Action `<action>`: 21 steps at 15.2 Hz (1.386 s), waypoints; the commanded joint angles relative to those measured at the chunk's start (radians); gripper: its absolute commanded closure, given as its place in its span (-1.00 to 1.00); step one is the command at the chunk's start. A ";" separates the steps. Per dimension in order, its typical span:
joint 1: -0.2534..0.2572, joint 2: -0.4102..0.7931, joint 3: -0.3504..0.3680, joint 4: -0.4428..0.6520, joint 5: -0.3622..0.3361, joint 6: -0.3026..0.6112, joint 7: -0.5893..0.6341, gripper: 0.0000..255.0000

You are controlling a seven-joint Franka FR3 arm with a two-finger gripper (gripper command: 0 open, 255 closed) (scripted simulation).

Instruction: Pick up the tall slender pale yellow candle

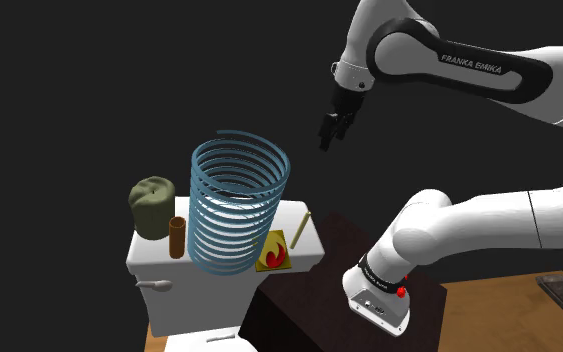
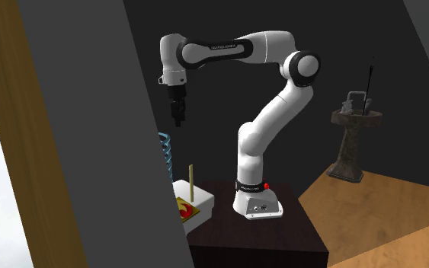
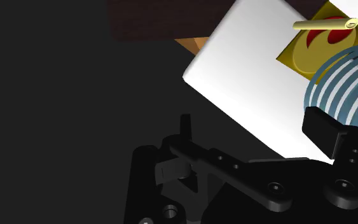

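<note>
The pale yellow candle point(image 1: 300, 228), a thin plain stick, stands upright at the end of a white toilet tank's lid point(image 1: 159, 262) nearest the robot's dark stand point(image 1: 314, 300), its foot at the edge of a yellow card with a red emblem point(image 1: 274, 255). Just beside it, further along the lid, rises a tall blue coil spring point(image 1: 237, 200). Past the coil stand a short brown cylinder point(image 1: 177, 237) and a lumpy olive-green object point(image 1: 152, 205), the two close together. A flush lever point(image 1: 154, 286) sticks out of the tank's front. The end effector point(image 1: 327, 135) hangs high above the lid and well apart from the candle, pointing down; its fingers stand apart with nothing between them. In the second exterior view a stone pedestal point(image 2: 351, 145) stands on the wooden floor point(image 2: 388, 221) beyond the arm.
</note>
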 commanded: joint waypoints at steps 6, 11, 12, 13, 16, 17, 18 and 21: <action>0.070 -0.148 0.068 -0.187 0.083 0.118 0.051 -1.00; 0.164 -0.275 0.159 -0.351 0.183 0.240 0.115 -1.00; 0.186 -0.296 0.181 -0.381 0.205 0.265 0.130 -1.00; 0.210 -0.316 0.204 -0.410 0.228 0.292 0.145 -1.00; 0.269 -0.351 0.264 -0.471 0.284 0.356 0.184 -1.00; 0.272 -0.349 0.268 -0.484 0.289 0.371 0.185 -1.00; 0.275 -0.347 0.273 -0.496 0.293 0.385 0.186 -1.00; 0.284 -0.338 0.286 -0.533 0.307 0.430 0.187 -1.00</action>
